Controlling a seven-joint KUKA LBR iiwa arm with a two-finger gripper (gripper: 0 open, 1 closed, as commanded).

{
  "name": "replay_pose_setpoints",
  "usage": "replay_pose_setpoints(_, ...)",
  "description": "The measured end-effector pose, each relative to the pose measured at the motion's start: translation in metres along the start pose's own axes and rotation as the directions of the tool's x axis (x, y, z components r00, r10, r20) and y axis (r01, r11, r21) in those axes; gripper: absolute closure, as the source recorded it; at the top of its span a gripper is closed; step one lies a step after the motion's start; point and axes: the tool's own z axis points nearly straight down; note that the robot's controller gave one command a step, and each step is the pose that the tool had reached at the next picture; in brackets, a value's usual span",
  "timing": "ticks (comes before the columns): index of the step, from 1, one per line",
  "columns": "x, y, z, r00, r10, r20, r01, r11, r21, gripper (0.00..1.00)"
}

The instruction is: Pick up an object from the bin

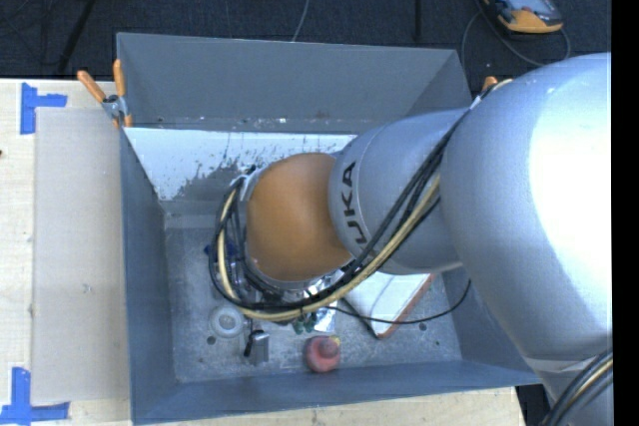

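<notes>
My gripper (257, 344) pokes out below the arm's orange cover, low over the bin floor near the front left. A small white ring (228, 322) lies just to its left. A reddish round thing (321, 352) rests to its right by the front wall. A small green piece (321, 319) peeks out from under the cover between them. Nothing shows held in the gripper.
A flat white sheet-like thing with a brown edge (396, 299) lies on the floor at the right, partly under the arm. The arm and its cables cover the bin's middle and right. The front wall stands close to the gripper.
</notes>
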Motion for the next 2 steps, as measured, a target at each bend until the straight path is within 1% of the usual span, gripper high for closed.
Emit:
replay_pose_setpoints(1, -0.001, -0.001, -0.003, 1.0, 0.004, 0.005, -0.004, 1.0, 0.0, 1.0)
replay_pose_setpoints(2, -0.009, -0.019, -0.175, 1.0, 0.017, 0.016, -0.017, 1.0, 0.0, 1.0)
